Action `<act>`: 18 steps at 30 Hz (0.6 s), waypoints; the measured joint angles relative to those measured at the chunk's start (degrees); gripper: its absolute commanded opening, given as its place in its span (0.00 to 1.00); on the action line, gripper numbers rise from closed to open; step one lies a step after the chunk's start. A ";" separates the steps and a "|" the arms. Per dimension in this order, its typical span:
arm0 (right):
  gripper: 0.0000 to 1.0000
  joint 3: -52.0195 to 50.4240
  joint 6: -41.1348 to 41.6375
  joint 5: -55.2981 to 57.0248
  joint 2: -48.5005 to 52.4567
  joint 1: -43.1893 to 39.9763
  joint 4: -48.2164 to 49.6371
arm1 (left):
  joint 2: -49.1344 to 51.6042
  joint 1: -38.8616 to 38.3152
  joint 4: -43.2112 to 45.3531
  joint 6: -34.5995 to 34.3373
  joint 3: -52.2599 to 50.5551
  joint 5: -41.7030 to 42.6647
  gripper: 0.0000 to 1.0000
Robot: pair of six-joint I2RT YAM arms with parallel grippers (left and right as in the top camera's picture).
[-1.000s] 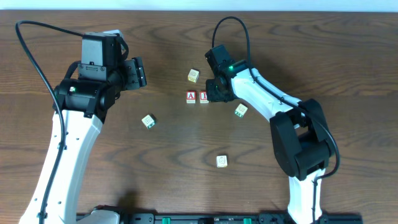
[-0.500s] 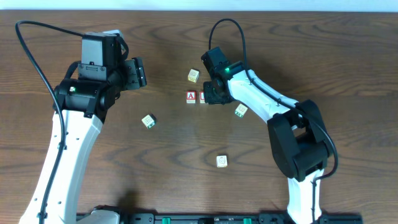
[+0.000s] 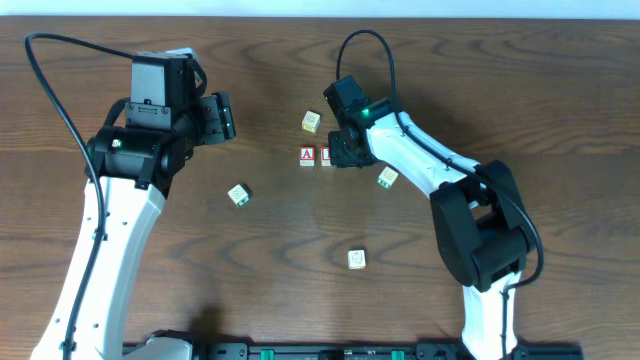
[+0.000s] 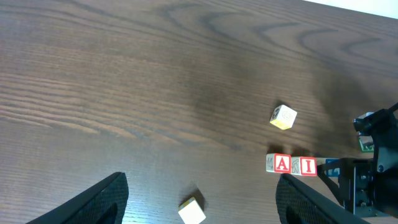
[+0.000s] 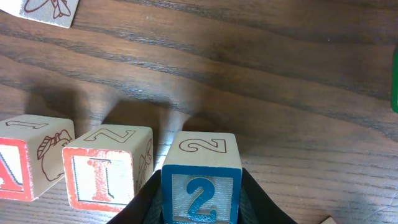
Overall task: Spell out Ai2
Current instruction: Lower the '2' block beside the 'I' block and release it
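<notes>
A red "A" block [image 3: 307, 155] and a red "I" block [image 3: 325, 155] sit side by side on the table; both also show in the left wrist view, A [image 4: 282, 163] and I [image 4: 307, 166], and in the right wrist view, A [image 5: 28, 155] and I [image 5: 109, 168]. My right gripper [image 3: 340, 152] is shut on a blue "2" block [image 5: 200, 177], held just right of the "I" block with a narrow gap. My left gripper [image 3: 222, 116] is open and empty, far to the left above the table [image 4: 200, 211].
Loose blocks lie around: one above the row [image 3: 311, 122], one right of the right gripper [image 3: 387, 178], one at left centre [image 3: 238, 195], one toward the front [image 3: 356, 260]. The right arm reaches over the table's right half.
The right gripper moved left with the "2" block, nearing the "I" block and partly covering it from overhead. The left arm has not moved.
</notes>
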 measured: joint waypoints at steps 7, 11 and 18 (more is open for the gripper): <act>0.18 -0.02 0.00 0.17 0.52 0.02 -0.11 | 0.00 0.00 0.00 0.00 0.00 0.00 0.78; 0.24 0.00 0.00 0.20 0.52 0.04 -0.07 | 0.00 0.00 -0.02 0.00 0.00 0.00 0.78; 0.31 -0.02 0.07 0.22 0.57 0.07 0.35 | 0.00 0.00 0.00 0.00 0.00 0.00 0.77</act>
